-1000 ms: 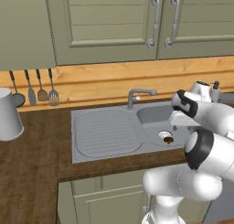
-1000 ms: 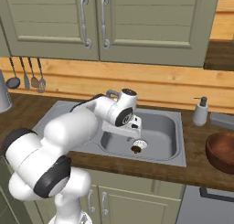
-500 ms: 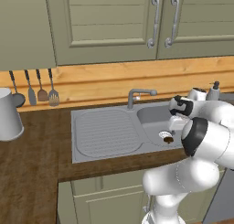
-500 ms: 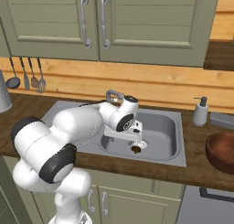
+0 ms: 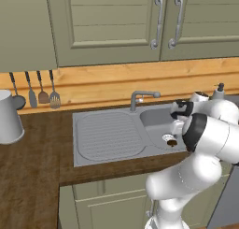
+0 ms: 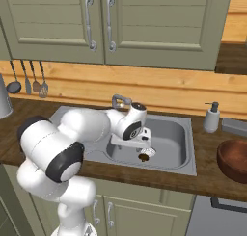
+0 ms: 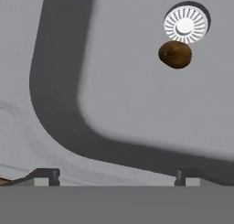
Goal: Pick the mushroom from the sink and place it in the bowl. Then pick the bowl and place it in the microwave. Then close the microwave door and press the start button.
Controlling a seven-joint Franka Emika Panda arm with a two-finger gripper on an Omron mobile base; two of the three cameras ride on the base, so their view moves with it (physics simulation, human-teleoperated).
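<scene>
Basically nothing's done yet: the mushroom (image 7: 175,54) is lying on the sink (image 6: 178,134) floor right beside the drain (image 7: 186,24), the gripper (image 7: 118,175) hangs above it spread wide and empty, and the bowl (image 6: 234,159) waits on the counter, well apart.

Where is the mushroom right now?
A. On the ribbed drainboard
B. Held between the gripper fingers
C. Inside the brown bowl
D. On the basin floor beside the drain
D: the mushroom lies on the sink floor touching the drain ring, with the open gripper apart from it.
</scene>
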